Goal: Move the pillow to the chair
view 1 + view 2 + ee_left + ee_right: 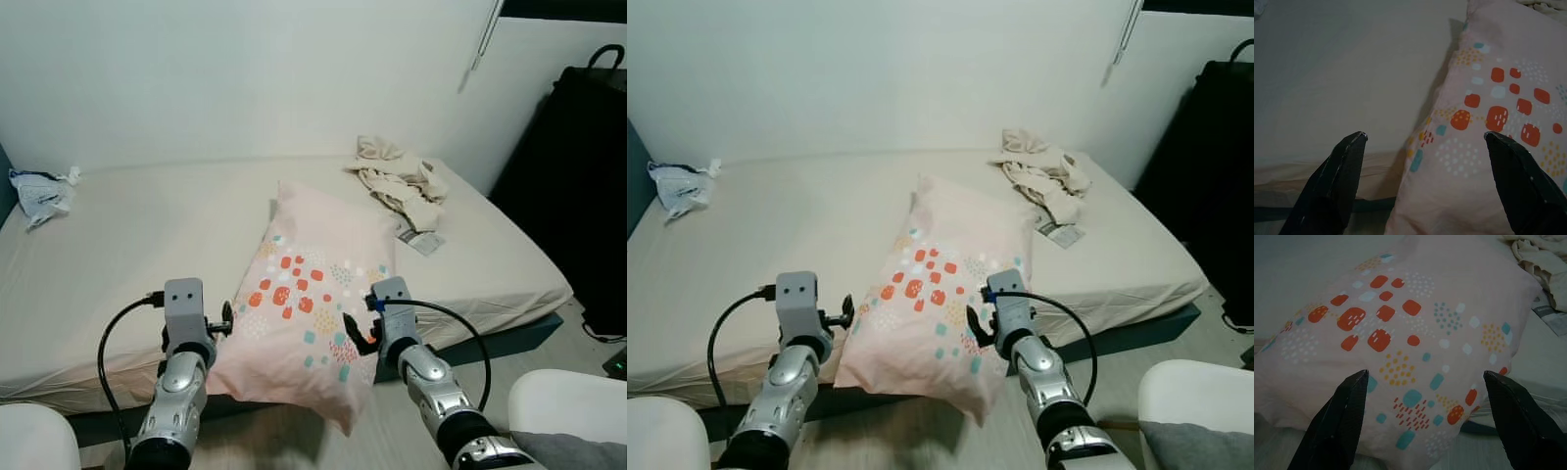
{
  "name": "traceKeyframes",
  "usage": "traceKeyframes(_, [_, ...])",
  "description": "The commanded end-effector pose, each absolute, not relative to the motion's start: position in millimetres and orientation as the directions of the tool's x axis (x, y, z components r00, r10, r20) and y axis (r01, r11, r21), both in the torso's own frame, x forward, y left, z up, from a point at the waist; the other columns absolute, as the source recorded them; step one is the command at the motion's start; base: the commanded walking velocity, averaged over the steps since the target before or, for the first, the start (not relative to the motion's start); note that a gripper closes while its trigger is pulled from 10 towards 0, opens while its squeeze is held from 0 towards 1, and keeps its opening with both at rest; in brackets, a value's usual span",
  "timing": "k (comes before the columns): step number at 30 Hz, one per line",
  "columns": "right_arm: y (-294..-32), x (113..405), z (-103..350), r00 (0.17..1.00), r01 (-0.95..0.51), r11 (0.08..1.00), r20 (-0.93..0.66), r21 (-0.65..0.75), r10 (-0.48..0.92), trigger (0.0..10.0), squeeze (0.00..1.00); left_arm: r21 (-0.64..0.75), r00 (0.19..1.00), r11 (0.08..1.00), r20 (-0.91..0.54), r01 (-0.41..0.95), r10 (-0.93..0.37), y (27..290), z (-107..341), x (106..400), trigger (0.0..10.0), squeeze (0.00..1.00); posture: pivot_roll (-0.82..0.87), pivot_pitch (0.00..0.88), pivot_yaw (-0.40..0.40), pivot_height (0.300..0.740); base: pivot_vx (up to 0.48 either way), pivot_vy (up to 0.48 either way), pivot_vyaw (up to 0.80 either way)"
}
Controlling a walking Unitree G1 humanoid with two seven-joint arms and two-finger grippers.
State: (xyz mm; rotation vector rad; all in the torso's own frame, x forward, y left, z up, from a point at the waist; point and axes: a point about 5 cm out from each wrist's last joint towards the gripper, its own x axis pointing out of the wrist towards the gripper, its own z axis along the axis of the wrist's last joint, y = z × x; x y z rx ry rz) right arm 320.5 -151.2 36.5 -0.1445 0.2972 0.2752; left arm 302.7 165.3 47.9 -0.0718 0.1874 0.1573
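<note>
Pink pillow (313,294) with orange, teal and yellow patches lies on a beige bed (127,245), its near end hanging over the bed's front edge. Far to the pillow's left, a crumpled white bag (41,194) rests on the bed. The left pincer (1425,161) sits at the pillow's left edge, fingers spread wide. The right pincer (1425,396) sits at the pillow's near right corner, also spread. Beyond the pillow, to its right, lies rumpled cream cloth (402,181).

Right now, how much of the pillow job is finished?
Nothing is done yet: the pink patterned pillow lies on the bed, its near corner hanging over the edge. In hand: the left tool and right tool are open at its two sides, not gripping. Left: grasp, lift, carry to the chair.
</note>
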Motion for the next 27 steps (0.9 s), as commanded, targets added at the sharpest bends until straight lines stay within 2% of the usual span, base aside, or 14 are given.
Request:
traceKeyframes(1, [-153.8,317.3,30.9,0.910,-0.286,0.954,-0.338,-0.096,0.239,10.0,0.00,-0.057,0.970,0.984,-0.187,-0.167,0.153,164.7,47.3,300.4,10.0,0.00,-0.03,0.051,-0.090,0.740,0.000,0.000,0.00])
traceKeyframes(7, [-152.2,317.5,31.2,0.906,-0.307,0.943,-0.343,-0.128,0.249,10.0,0.00,-0.049,0.969,0.985,-0.193,-0.168,0.156,165.9,46.0,299.7,10.0,0.00,-0.03,0.053,-0.092,0.740,0.000,0.000,0.00])
traceKeyframes(12, [-150.8,317.2,30.5,0.904,-0.318,0.935,-0.348,-0.157,0.249,10.0,0.00,-0.039,0.967,0.985,-0.203,-0.168,0.157,166.4,44.3,298.8,10.0,0.00,-0.03,0.053,-0.092,0.740,0.000,0.000,0.73])
traceKeyframes(15, [-151.6,316.7,30.4,0.912,-0.292,0.949,-0.333,-0.116,0.240,10.0,0.00,-0.024,0.964,0.986,-0.215,-0.163,0.155,166.9,41.9,298.0,10.0,0.00,-0.03,0.054,-0.090,0.740,0.000,0.000,0.57])
traceKeyframes(27, [-154.0,312.7,24.7,0.904,-0.285,0.952,-0.362,-0.115,0.227,10.0,0.00,0.009,0.965,0.990,-0.223,-0.139,0.138,165.5,40.5,298.2,10.0,0.00,-0.03,0.056,-0.080,0.740,0.000,0.000,0.00])
